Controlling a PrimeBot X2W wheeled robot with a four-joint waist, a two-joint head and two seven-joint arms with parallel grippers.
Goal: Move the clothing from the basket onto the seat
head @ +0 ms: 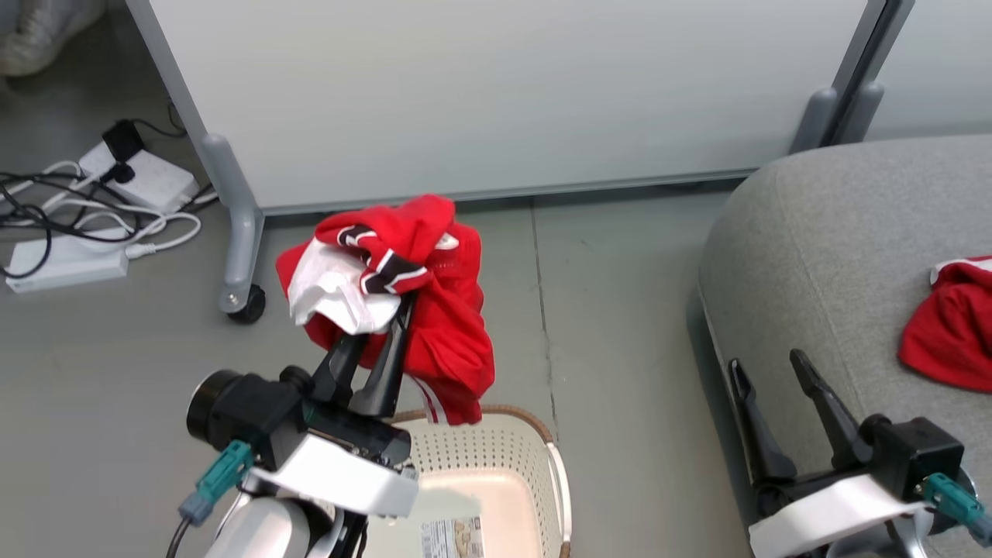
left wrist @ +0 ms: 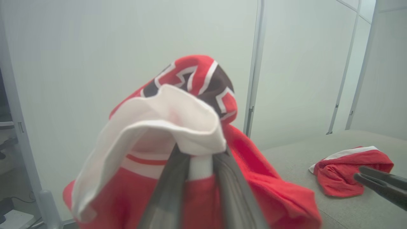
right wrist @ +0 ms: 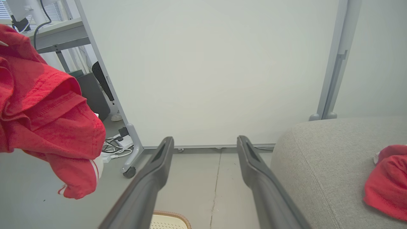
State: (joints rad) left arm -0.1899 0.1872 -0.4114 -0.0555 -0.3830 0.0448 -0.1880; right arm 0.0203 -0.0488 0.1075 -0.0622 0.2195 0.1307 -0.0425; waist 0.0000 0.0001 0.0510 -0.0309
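Note:
A red garment with white panels, the clothing (head: 403, 294), hangs in the air above the basket (head: 496, 457), pinched by my left gripper (head: 384, 310), which is shut on it; in the left wrist view the cloth (left wrist: 171, 133) drapes over both fingers. The cream basket with its brown rim stands on the floor at the bottom centre. The grey seat (head: 821, 240) fills the right side, and a second red garment (head: 949, 333) lies on it. My right gripper (head: 767, 364) stands open and holds nothing, over the seat's left edge; its fingers (right wrist: 155, 171) spread wide.
A white partition panel (head: 496, 93) on a grey castor leg (head: 242, 298) stands behind the garment. Power strips and cables (head: 85, 209) lie on the floor at the far left. Grey floor (head: 620, 310) runs between basket and seat.

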